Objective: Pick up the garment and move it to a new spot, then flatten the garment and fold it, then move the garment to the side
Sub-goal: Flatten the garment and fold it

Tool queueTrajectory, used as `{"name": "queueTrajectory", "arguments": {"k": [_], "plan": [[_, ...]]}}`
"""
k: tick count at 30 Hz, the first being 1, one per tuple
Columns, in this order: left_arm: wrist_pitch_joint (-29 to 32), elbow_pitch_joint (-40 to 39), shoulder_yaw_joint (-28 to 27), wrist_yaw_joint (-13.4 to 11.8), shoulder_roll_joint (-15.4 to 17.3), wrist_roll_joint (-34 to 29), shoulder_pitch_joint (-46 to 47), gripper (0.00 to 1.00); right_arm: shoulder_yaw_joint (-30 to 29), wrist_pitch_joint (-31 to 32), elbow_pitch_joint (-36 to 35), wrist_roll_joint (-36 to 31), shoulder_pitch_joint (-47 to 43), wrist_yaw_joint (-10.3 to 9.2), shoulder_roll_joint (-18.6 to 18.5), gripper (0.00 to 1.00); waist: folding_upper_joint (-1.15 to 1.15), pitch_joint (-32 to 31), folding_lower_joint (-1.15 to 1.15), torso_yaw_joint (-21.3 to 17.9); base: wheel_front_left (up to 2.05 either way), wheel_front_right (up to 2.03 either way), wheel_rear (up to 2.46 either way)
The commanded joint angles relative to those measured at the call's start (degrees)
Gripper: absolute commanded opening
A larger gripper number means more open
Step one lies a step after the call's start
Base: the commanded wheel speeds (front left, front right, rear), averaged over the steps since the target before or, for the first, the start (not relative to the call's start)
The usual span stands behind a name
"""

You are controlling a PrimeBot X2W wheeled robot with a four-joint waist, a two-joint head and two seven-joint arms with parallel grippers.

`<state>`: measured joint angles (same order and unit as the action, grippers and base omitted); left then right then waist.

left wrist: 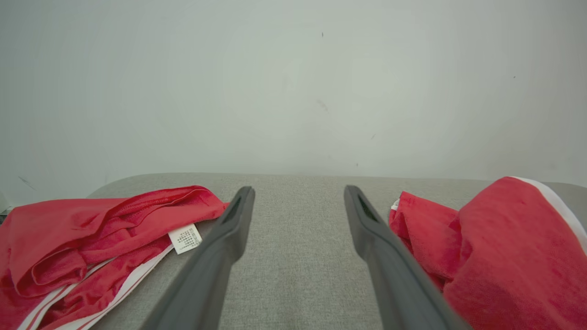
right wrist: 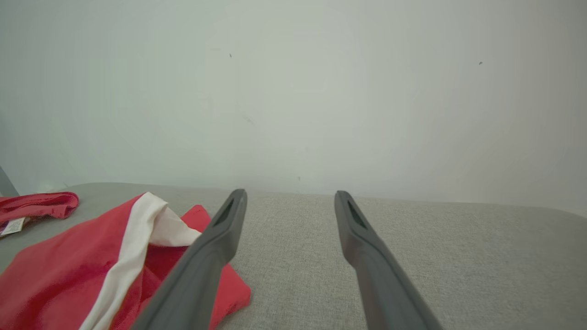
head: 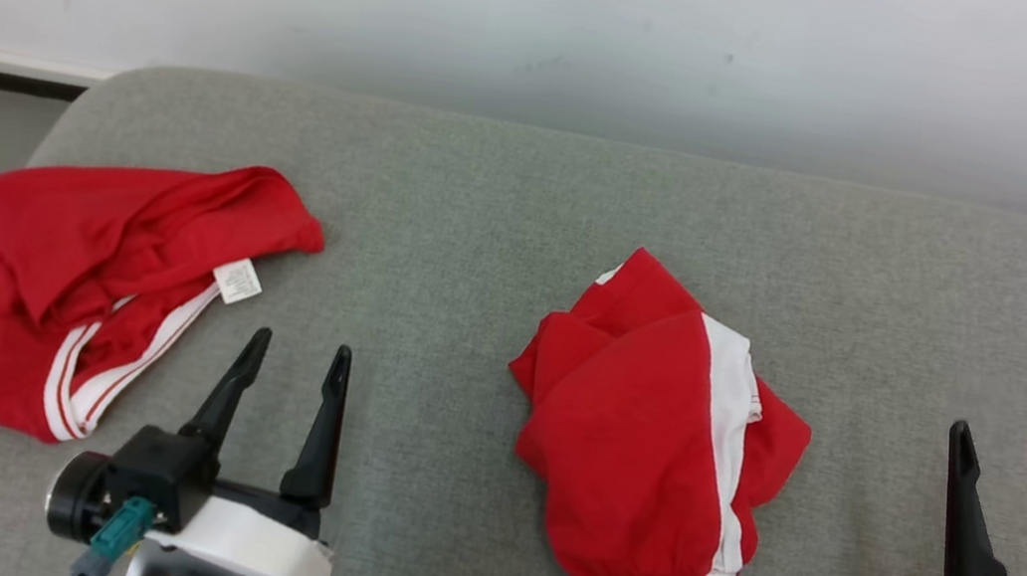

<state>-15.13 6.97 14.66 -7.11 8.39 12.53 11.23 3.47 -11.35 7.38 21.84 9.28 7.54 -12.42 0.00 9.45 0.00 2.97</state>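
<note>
- Presently, the left gripper (head: pixel 302 344) stands with its two dark fingers spread wide, nothing between them, tips raised off the grey padded surface (head: pixel 482 223).
- Left wrist view confirms: bare grey cloth shows in the gap between the fingers, and neither finger touches fabric.
- Right gripper (head: pixel 1001 430) likewise spread wide and empty, at the lower right, well apart from the red garment (head: pixel 652 448).
- Right wrist view: the gap between the fingers shows plain grey surface; the garment lies to the left of the left-hand finger, which overlaps it in that view; contact cannot be told there.
- Red garment lies on the surface right of centre, between the two grippers, nearer the right one than the left.
- Condition: gathered into a compact, loosely folded heap, not flat; a broad white stripe runs down its right side; a rumpled red layer protrudes at the upper left and at the right edge.
- Other red garment (head: pixel 104 271) lies crumpled at the left end of the surface, white stripes showing, white label (head: pixel 237 280) turned outward, just beyond the left gripper's fingertips.
</note>
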Motion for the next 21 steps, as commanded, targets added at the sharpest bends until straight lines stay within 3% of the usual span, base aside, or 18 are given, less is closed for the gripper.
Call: {"name": "queueTrajectory", "arguments": {"k": [1,9,21], "plan": [[-0.02,-0.25,-0.27,-0.08,0.54,-0.03,-0.72,1.0,-0.37,0.58,-0.44,-0.14,-1.05,-0.1,0.31,1.0,0.0,-0.77,0.0,-0.57,0.0,0.0,0.0],[0.17,-1.13,-0.64,-0.91,1.41,0.3,-3.32,1.0,-1.64,4.86,-5.89,-0.75,-6.03,-0.1,2.72,1.0,0.0,-2.13,0.0,-1.58,0.0,0.0,0.0],[0.42,-2.02,0.02,-1.5,1.74,0.26,-2.79,1.0,-1.87,6.3,-7.46,-1.09,-6.72,-0.1,3.73,1.0,0.0,-1.83,0.0,-1.43,0.0,0.0,0.0]]}}
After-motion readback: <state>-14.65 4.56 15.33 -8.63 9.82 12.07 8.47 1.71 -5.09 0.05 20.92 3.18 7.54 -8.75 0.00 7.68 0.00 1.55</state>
